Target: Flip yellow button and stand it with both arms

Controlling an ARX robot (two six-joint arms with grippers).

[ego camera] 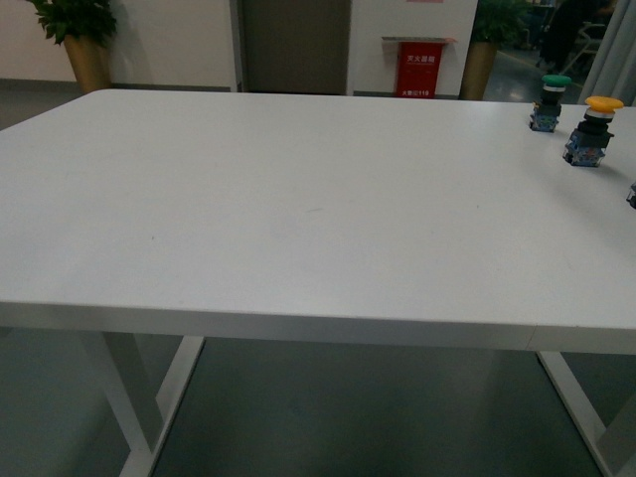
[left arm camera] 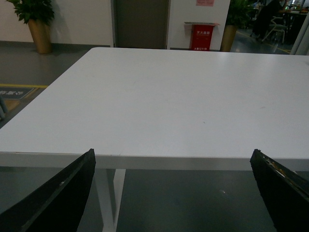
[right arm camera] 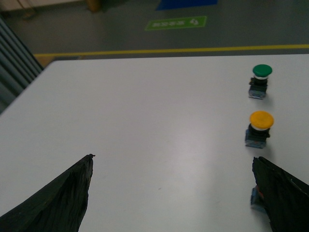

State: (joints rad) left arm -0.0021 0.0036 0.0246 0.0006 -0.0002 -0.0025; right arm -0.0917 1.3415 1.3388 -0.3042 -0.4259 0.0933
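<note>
on the white table's far right, the yellow button stood upright beside the green-capped switch; left gripper and right gripper both hung spread, empty.

White table, yellow button, green button

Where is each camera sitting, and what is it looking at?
Front: on the robot's body, facing across the table; no arm shows.
Left wrist: above the left hand, at the table edge, facing the door; open fingers show.
Right wrist: above the open right hand, over the table.
Front and right wrist share the yellow button and green button.
</note>
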